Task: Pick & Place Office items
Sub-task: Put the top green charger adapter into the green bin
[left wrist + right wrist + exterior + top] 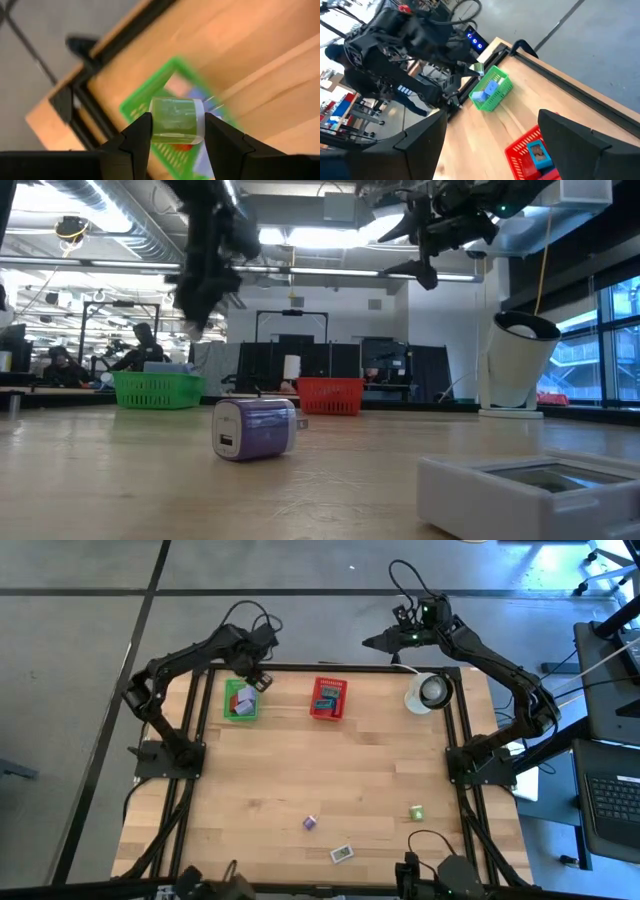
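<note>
While your left gripper [176, 131] jaws pinch the green block [176, 120] by its flat sides, it looks light, rigid, slick; right gripper [492, 137] jaws spread.

One camera hangs overhead, looking straight down on the whole counter [330, 770]. Another sits at counter level, facing the far room, very near a lavender block [255, 427]. Each wrist camera looks past its own fingers; both see the green basket [150, 100], which the overhead and low views share.
</note>
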`<state>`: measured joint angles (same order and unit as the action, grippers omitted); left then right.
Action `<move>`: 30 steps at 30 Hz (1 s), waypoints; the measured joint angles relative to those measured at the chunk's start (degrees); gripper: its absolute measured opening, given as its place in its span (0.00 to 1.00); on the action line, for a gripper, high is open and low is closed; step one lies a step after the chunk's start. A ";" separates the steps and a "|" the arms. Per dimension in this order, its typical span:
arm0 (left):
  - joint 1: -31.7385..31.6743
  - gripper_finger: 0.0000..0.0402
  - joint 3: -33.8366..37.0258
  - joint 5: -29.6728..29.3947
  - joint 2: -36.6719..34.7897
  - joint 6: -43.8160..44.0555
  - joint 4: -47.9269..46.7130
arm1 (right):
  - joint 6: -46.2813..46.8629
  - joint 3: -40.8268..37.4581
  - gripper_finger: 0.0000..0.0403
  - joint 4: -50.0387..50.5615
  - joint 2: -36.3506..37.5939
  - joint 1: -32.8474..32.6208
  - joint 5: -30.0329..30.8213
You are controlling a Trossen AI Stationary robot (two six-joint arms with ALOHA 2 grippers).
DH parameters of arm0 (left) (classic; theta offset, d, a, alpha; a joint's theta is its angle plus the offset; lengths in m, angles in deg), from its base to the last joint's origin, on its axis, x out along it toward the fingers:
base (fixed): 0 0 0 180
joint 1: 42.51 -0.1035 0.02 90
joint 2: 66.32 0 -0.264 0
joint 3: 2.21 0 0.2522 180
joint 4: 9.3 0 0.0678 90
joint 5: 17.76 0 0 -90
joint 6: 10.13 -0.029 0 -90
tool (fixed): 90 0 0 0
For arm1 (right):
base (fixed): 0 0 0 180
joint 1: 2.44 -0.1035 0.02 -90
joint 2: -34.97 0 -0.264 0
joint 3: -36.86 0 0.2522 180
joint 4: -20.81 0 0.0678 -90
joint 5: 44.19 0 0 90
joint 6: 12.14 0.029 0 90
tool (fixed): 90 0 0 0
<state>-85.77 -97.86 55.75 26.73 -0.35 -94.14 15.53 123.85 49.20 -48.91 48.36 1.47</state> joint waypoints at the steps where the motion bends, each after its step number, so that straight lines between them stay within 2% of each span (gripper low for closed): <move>1: -0.78 0.38 1.74 -0.06 0.00 0.00 -0.02 | -0.39 0.00 0.78 0.62 0.00 -0.08 0.20; 10: -5.38 0.38 11.02 -3.42 0.00 2.92 5.65 | -3.90 0.00 0.78 2.06 -0.02 -0.42 2.67; 14: -6.05 0.38 13.86 -5.29 0.00 5.51 10.80 | -4.32 0.00 0.78 2.08 -0.02 -0.42 3.41; 20: -5.98 0.38 17.74 -7.11 0.00 9.98 13.79 | -4.54 0.00 0.78 2.08 -0.04 -0.44 3.41; 24: -5.98 0.39 18.88 -7.84 0.00 13.59 15.86 | -4.58 0.00 0.78 2.08 -0.04 -0.42 3.41; 30: -5.98 0.46 18.89 -7.91 0.00 14.56 16.60 | -4.60 0.00 0.78 2.08 -0.04 -0.42 3.41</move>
<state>-91.74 -78.97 47.84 26.73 14.20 -77.54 10.93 123.85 51.28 -48.95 47.95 4.88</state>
